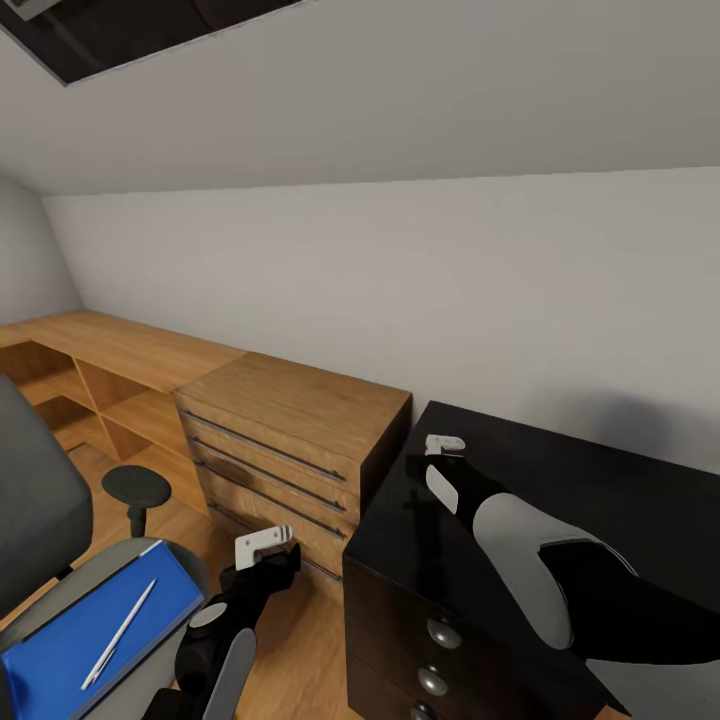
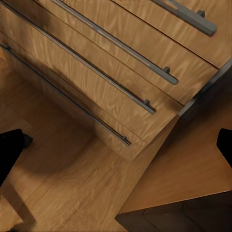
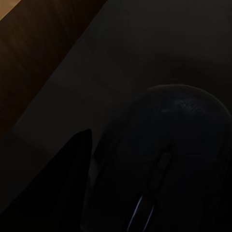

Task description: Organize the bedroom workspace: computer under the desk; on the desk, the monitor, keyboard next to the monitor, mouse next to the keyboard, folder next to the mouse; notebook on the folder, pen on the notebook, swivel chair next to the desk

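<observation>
The swivel chair (image 1: 40,500) stands at the lower left, and the blue folder (image 1: 70,650) lies on its seat. The white pen (image 1: 120,632) rests on top of the folder. I cannot make out the notebook. My left gripper (image 1: 268,545) hangs open over the wood floor beside the chair, holding nothing. My right gripper (image 1: 428,465) is low over the far left corner of the black desk (image 1: 600,480), shut on the mouse (image 3: 169,159); one dark finger (image 3: 72,179) lies against its side. The monitor, keyboard and computer are out of view.
A light-wood chest of drawers (image 1: 290,430) with long bar handles (image 2: 111,79) stands between chair and desk, not quite touching the desk's side. A low wooden shelf unit (image 1: 100,370) runs along the sloped wall. The desk's drawer knobs (image 1: 443,632) face me.
</observation>
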Controlling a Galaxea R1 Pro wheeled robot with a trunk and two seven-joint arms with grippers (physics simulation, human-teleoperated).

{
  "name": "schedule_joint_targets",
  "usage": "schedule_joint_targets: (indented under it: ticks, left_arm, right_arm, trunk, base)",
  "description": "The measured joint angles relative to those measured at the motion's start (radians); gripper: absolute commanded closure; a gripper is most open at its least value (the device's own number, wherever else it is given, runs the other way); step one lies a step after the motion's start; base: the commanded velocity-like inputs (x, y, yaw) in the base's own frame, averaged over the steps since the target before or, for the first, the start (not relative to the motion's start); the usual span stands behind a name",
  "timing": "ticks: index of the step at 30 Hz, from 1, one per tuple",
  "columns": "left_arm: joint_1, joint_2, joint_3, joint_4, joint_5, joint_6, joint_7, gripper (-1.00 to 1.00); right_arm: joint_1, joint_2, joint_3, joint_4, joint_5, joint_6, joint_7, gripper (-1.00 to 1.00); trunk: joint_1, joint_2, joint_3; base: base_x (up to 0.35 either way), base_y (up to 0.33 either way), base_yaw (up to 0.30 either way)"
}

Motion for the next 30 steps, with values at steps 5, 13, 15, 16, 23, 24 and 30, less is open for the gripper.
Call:
schedule_joint_targets:
  ticks: [5, 13, 15, 16, 23, 24, 30]
  left_arm:
    - [0.0, 0.0, 0.0, 0.001, 0.0, 0.0, 0.0, -1.0]
    - [0.0, 0.001, 0.002, 0.032, -0.001, 0.0, 0.0, -1.0]
    - [0.0, 0.002, 0.002, 0.033, -0.001, 0.0, 0.0, -1.0]
    - [0.0, 0.002, 0.002, 0.034, -0.001, 0.0, 0.0, -1.0]
    - [0.0, 0.002, 0.001, 0.035, -0.001, 0.0, 0.0, -1.0]
    - [0.0, 0.002, 0.001, 0.035, -0.001, 0.0, 0.0, -1.0]
    - [0.0, 0.002, 0.002, 0.036, -0.002, 0.0, 0.0, -1.0]
  right_arm:
    - [0.0, -0.002, -0.003, -0.003, -0.007, 0.001, -0.001, 1.0]
    - [0.016, -0.013, -0.006, -0.213, -0.088, 0.217, -0.003, 1.0]
    - [0.053, -0.022, -0.007, -0.317, -0.09, 0.284, -0.005, 1.0]
    - [0.092, -0.03, -0.007, -0.41, -0.091, 0.325, -0.009, 1.0]
    - [0.431, -0.041, -0.004, -1.156, -0.098, 0.607, -0.153, 1.0]
    - [0.477, -0.041, -0.004, -1.254, -0.109, 0.641, -0.167, 1.0]
    - [0.564, -0.043, -0.003, -1.414, -0.177, 0.72, -0.191, 1.0]
  trunk:
    - [-0.019, 0.035, 0.016]
    - [-0.05, 0.091, 0.041]
    - [-0.057, 0.105, 0.047]
    - [-0.061, 0.112, 0.05]
    - [-0.088, 0.161, 0.072]
    - [-0.092, 0.168, 0.075]
    - [-0.115, 0.21, 0.094]
  base:
    - [0.0, 0.0, 0.0]
    - [0.0, 0.0, 0.0]
    - [0.0, 0.0, 0.0]
    - [0.0, 0.0, 0.0]
    - [0.0, 0.0, 0.0]
    - [0.0, 0.0, 0.0]
    - [0.0, 0.0, 0.0]
